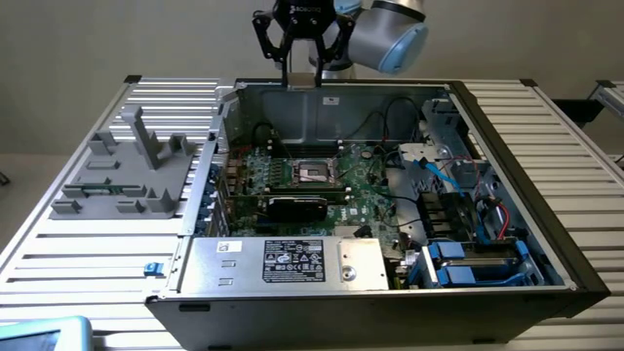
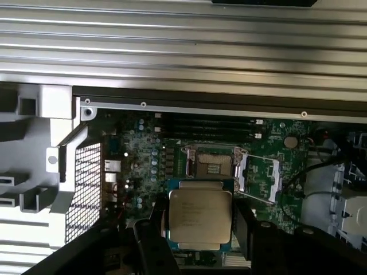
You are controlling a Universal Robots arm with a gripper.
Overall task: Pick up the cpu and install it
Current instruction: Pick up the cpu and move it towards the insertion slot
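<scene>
From where I stand, the arm's black two-finger gripper point(image 1: 301, 77) hangs high over the rear wall of the open dark-grey metal computer case point(image 1: 322, 110), up and back from the dark square socket point(image 1: 314, 172). The hand is at a middling width and clamped on the small flat square cpu point(image 2: 199, 217) w/ silvery-beige metal top. In the wrist view a black finger point(image 2: 150, 243) sits against each side edge, chip level, lid facing the camera. So the cpu is in the air, well clear of the socket, not yet seated. The socket sits mid-way on the green motherboard point(image 1: 375, 186). Its silver metal load frame point(image 2: 259, 172) looks swung open just beside it, contacts bare. The grey plastic tray w/ upright posts point(image 1: 117, 183) lies outside the case, well apart from the socket. My take on doing this bit well: hold the chip dead level and square its edges to the socket's; they already look approx parallel. Centre it right over the socket, clear of the open frame, then come straight down, no sideways drag across the contacts, v. light touch. Corner marks and notches I can't make out, so orientation needs checking.
</scene>
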